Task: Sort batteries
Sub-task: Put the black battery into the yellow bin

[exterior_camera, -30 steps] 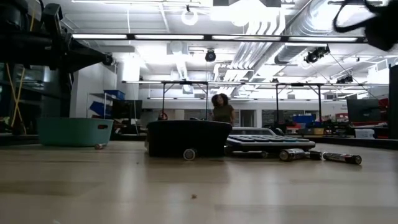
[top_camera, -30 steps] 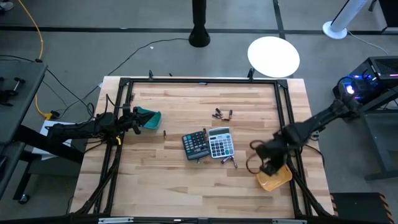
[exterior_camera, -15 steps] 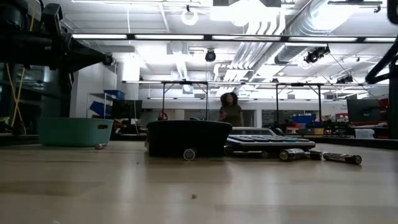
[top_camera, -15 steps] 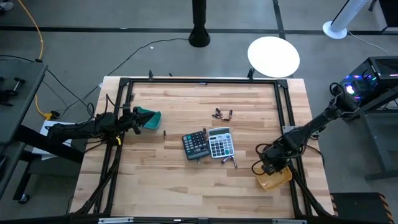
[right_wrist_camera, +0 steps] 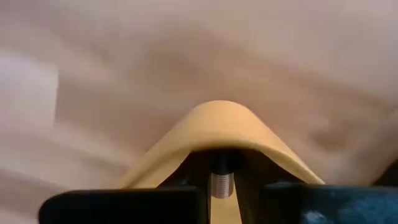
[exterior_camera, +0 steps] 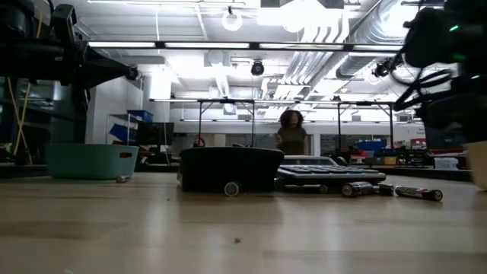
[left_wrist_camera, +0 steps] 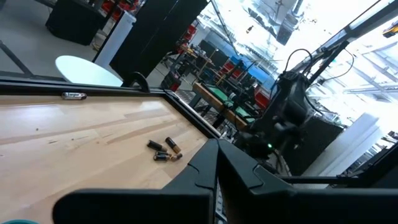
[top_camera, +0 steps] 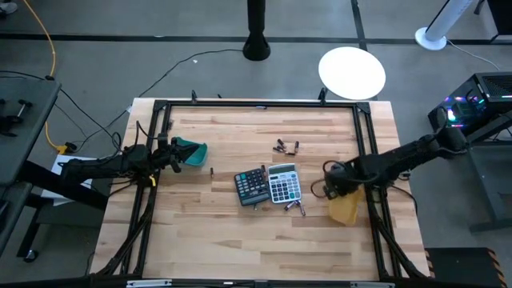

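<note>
Pale planked wood on the desk [top_camera: 240, 240], matt and lightly grained. Smooth matt plastic in the yellow tray [right_wrist_camera: 217, 127] and teal tray [exterior_camera: 91, 161]. Shiny metal ends on the batteries [exterior_camera: 417, 192]; dark matt plastic on the calculator [exterior_camera: 228, 167].

No readable text, labels or numbers (calculator [top_camera: 252, 186] keys too small)

Small dark batteries [top_camera: 286, 147] scattered on tabletop

A yellow tray [right_wrist_camera: 217, 127], apparently pinched, over blurred wooden table [right_wrist_camera: 186, 50].
</note>
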Available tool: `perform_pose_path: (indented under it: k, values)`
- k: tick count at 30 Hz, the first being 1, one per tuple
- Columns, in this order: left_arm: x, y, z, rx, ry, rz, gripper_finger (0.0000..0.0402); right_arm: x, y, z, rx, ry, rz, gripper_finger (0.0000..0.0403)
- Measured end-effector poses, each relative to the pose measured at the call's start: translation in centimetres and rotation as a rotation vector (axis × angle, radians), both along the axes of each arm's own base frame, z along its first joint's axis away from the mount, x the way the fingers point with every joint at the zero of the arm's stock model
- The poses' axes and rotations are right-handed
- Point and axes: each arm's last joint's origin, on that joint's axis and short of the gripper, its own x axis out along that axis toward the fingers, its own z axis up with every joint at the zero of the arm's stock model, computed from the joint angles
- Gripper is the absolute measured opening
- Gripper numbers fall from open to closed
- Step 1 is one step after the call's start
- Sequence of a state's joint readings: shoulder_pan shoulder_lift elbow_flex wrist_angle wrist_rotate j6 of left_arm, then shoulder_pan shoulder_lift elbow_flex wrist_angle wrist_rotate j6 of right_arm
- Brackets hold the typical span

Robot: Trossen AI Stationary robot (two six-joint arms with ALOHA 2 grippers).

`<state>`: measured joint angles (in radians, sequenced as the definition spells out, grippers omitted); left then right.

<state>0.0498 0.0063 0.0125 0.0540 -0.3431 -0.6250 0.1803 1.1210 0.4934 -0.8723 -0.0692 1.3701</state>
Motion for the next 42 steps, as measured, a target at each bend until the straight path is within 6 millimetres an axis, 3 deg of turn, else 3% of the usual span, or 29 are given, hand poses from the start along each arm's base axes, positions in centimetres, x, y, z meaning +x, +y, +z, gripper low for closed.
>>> perform_pose_path:
  k: [14, 22, 30, 34, 42]
  values:
    - [0.0, 0.0, 0.0, 0.000, 0.000, 0.000, 0.0001, 1.3, -7.3, 0.0, -0.161, -0.145, -0.125, 0.0023]
    - [0.0, 0.0, 0.0, 0.000, 0.000, 0.000, 0.0001, 3.4, -8.9, -0.7, -0.144, -0.179, -0.087, 0.0023]
    - [0.0, 0.0, 0.0, 0.000, 0.000, 0.000, 0.0001, 4.9, -9.6, 0.7, -0.150, -0.183, -0.032, 0.0025]
    - [0.0, 0.0, 0.0, 0.000, 0.000, 0.000, 0.0001, 5.5, -9.7, 1.7, -0.141, -0.214, 0.017, 0.0073]
    - [0.0, 0.0, 0.0, 0.000, 0.000, 0.000, 0.0001, 4.7, -9.4, 3.2, -0.095, -0.066, 0.099, 0.0163]
